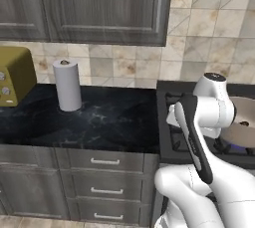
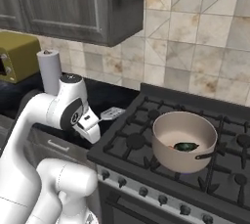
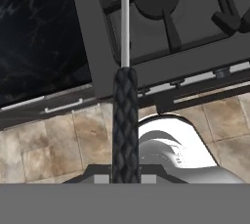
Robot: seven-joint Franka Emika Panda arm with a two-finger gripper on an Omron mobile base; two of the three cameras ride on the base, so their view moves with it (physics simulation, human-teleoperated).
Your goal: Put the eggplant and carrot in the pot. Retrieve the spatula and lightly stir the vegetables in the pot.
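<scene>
The gripper (image 3: 125, 178) is clamped on the spatula's (image 3: 125, 120) dark handle, its pale head reaching away over the stove's (image 2: 146, 120) near-left edge, left of the pot (image 2: 184, 142).

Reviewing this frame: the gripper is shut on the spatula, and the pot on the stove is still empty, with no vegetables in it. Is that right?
Not quite. The pot is not empty: the right base view shows the dark eggplant with a bit of orange carrot beside it on the pot's floor. The rest holds: the gripper is shut on the spatula, as the hand view shows.
</scene>
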